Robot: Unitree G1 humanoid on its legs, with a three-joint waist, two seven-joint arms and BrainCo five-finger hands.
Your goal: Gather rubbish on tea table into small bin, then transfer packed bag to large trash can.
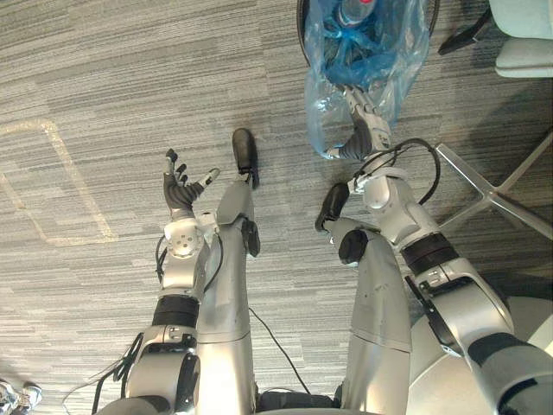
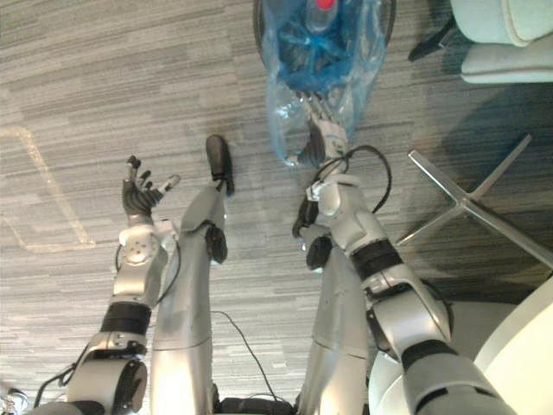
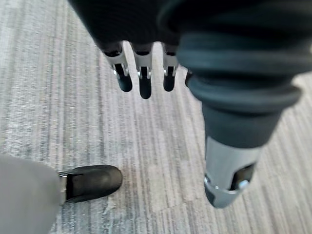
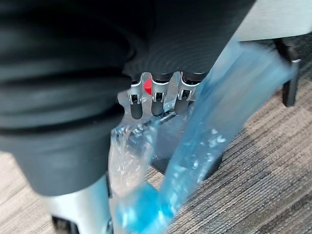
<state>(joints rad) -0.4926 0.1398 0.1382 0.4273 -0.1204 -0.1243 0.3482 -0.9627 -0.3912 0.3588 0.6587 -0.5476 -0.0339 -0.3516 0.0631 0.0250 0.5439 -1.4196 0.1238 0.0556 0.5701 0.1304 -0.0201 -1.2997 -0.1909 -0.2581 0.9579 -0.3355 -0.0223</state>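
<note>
We lift the blue bag (image 1: 367, 43) from the black bin (image 1: 300, 30).
Right hand (image 1: 367, 121) at its plastic, grasp unclear; pull straight up; left hand (image 1: 180, 192) open.

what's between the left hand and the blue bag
Grey carpet and our left foot separate the left hand and the blue bag; the left eye view shows no rubbish there.
</note>
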